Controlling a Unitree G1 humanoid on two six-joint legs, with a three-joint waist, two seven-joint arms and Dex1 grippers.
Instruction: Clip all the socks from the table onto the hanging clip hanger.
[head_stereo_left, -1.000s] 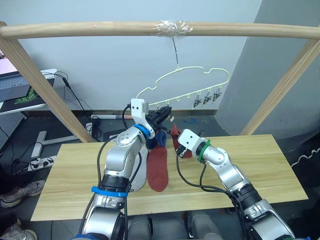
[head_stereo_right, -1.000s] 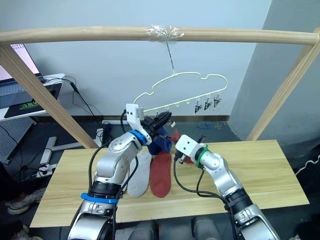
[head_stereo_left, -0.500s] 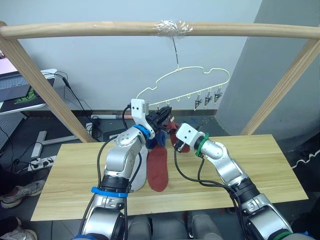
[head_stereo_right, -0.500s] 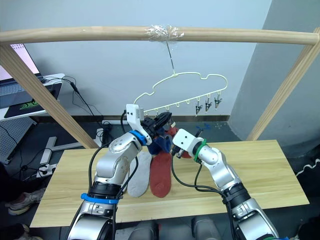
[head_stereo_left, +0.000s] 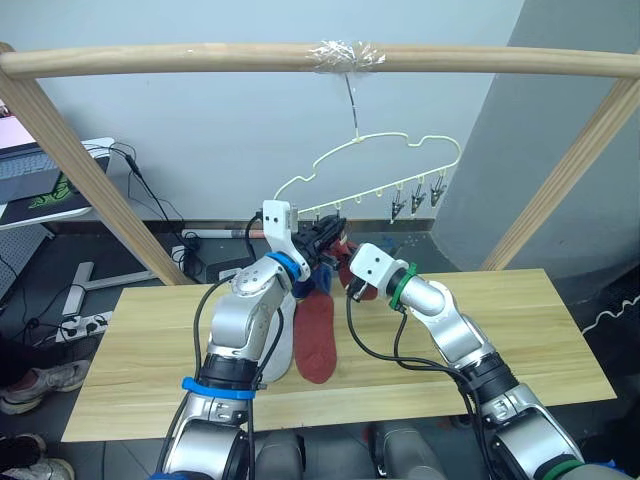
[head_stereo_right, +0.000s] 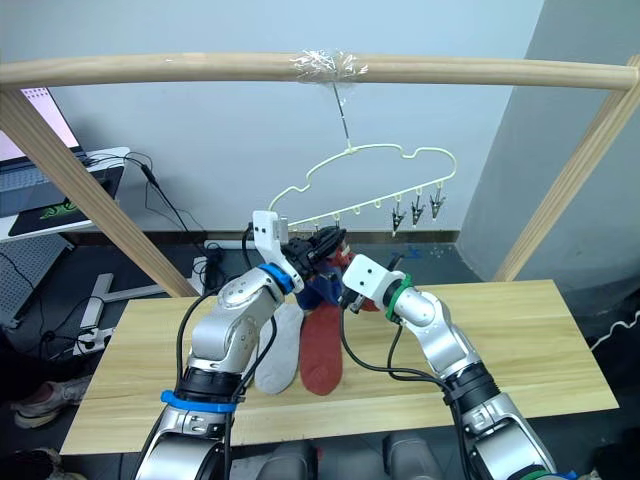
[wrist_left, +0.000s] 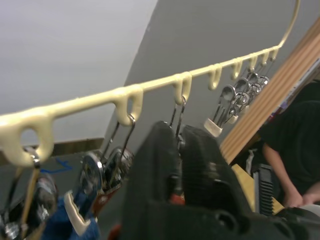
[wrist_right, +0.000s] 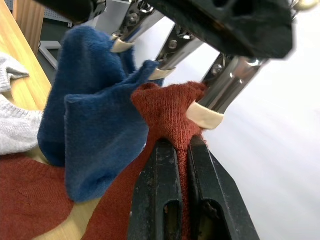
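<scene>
A light grey sock (head_stereo_right: 278, 352) and a rust red sock (head_stereo_right: 322, 352) are laid side by side on the wooden table (head_stereo_right: 540, 345).

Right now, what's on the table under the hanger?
On the table, a rust sock lies flat beside a grey sock. The left arm covers part of the grey one. Two blue socks hang clipped above; anything behind them is hidden.

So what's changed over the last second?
The right gripper has moved a little closer to the hanger, carrying a red sock up to the clip the left gripper holds. The hanger, the hung blue socks, and the grey sock and red sock on the table stayed put.
</scene>
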